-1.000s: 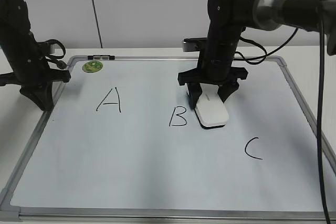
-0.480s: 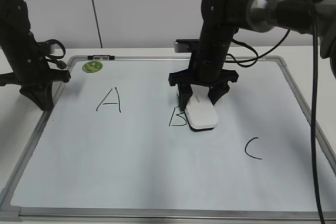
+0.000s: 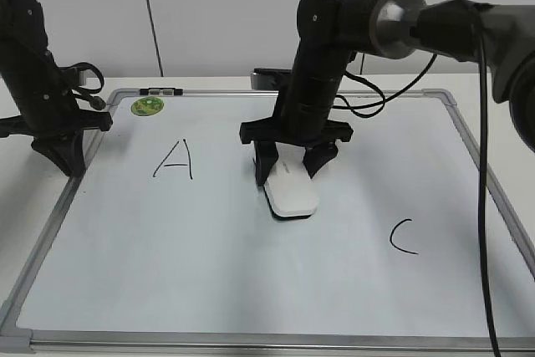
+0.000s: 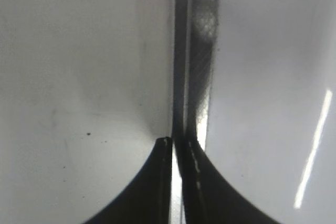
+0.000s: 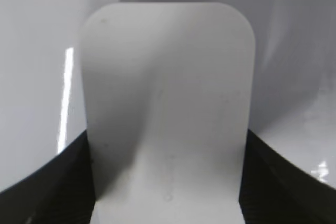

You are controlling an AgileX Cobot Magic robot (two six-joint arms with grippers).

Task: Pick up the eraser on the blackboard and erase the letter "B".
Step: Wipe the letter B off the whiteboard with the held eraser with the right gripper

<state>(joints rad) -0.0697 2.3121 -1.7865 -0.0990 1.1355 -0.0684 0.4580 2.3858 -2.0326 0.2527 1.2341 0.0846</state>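
The white eraser (image 3: 292,191) lies flat on the blackboard (image 3: 251,273), a white board with a silver frame. My right gripper (image 3: 288,169) is shut on the eraser's far end, one finger on each side, and it fills the right wrist view (image 5: 168,108). The eraser sits where the letter "B" was; no "B" shows, so it is covered or wiped. My left gripper (image 3: 71,160) is shut and empty at the board's left frame edge (image 4: 197,51).
A black "A" (image 3: 174,160) is left of the eraser and a black "C" (image 3: 403,237) is at the right. A green round sticker (image 3: 147,106) sits at the far left corner. Cables hang behind the right arm.
My right gripper has slid the eraser leftwards across the board, from right of the "B" onto its place. The "B" no longer shows. The left arm has not moved.
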